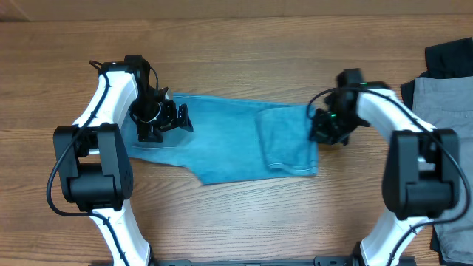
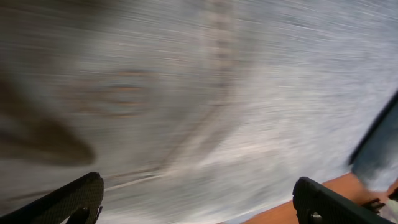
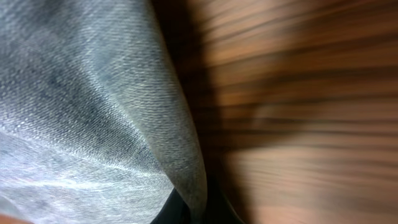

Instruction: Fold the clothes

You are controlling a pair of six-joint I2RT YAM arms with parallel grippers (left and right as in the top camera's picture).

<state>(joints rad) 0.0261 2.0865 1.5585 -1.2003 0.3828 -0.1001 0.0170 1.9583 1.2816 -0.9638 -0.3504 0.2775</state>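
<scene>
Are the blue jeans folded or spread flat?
Partly folded: on the jeans, the right end lies doubled back over the rest.

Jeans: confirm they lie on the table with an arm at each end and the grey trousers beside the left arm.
Not quite. The overhead view shows the grey trousers beside the right arm, not the left. The jeans do lie on the table with an arm at each end.
</scene>
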